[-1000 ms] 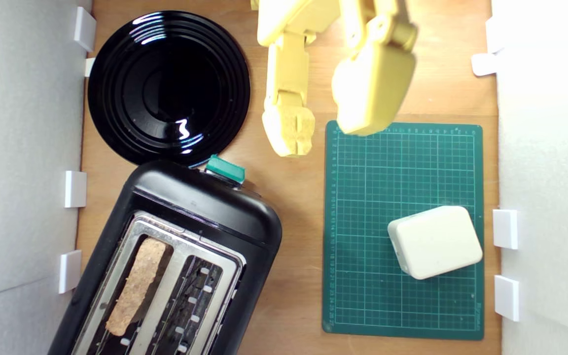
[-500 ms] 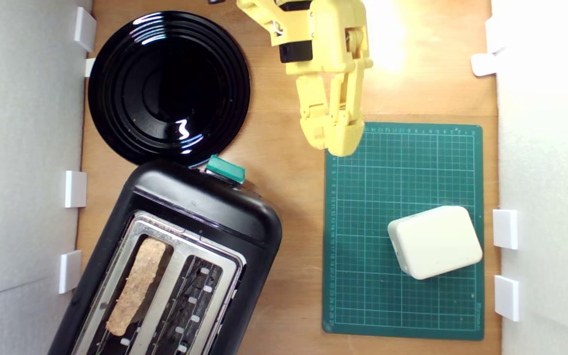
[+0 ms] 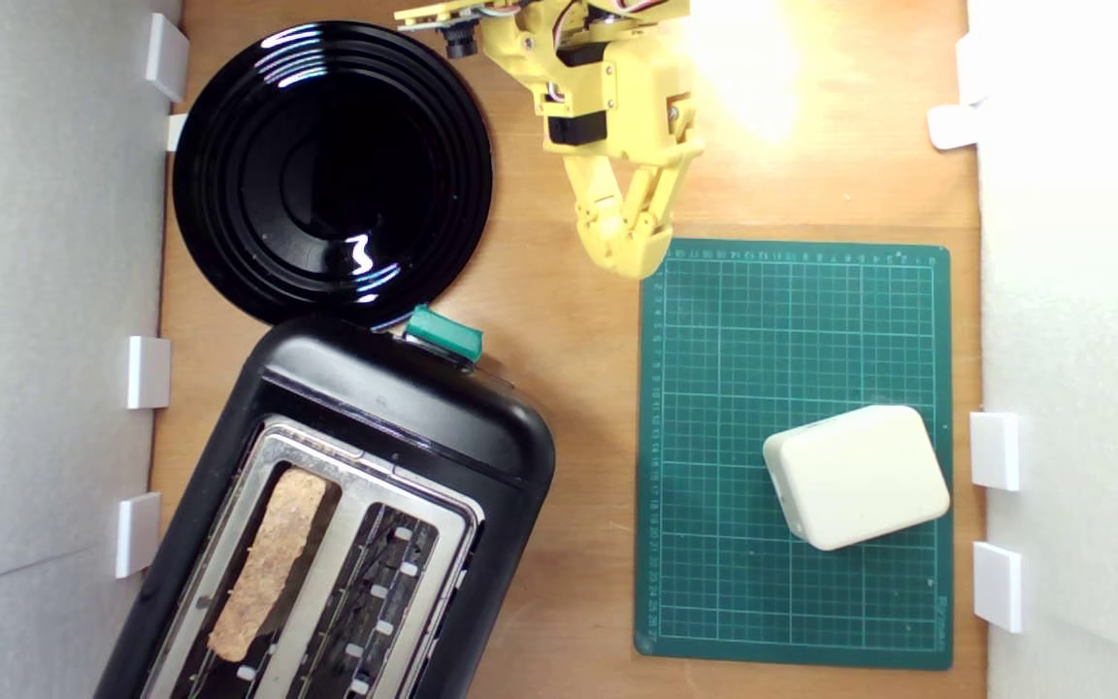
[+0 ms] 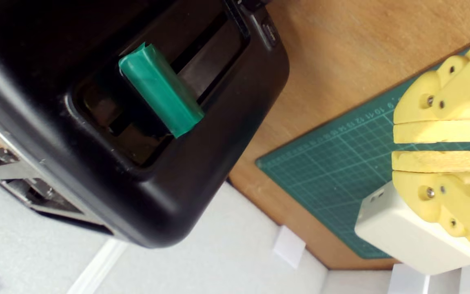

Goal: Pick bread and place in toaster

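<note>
Pulled my claw [image 3: 639, 260] back off the green mat's [image 3: 792, 340] corner, nearly shut, holding nothing; bread [image 3: 270, 563] sits in the toaster [image 3: 404, 408] slot; swinging carelessly could clip its lever.

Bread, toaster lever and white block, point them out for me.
bread [image 3: 268, 563], exterior view, middle of its crust edge
toaster lever [image 4: 159, 90], wrist view, its teal top face
white block [image 3: 858, 477], exterior view, middle of its top
</note>
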Robot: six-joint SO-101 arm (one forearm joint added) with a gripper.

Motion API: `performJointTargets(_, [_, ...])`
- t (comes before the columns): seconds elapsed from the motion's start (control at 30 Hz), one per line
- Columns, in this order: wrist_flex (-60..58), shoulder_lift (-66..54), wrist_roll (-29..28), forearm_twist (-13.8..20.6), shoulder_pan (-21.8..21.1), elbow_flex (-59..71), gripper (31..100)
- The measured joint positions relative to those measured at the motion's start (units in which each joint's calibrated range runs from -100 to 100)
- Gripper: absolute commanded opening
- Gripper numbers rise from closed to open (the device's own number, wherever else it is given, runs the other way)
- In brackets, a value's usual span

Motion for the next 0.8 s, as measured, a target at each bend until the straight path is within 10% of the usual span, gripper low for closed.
performJointTargets(0.8, [4.49, -9.91, 4.35, -0.18, -0.09, 18.31, 36.1])
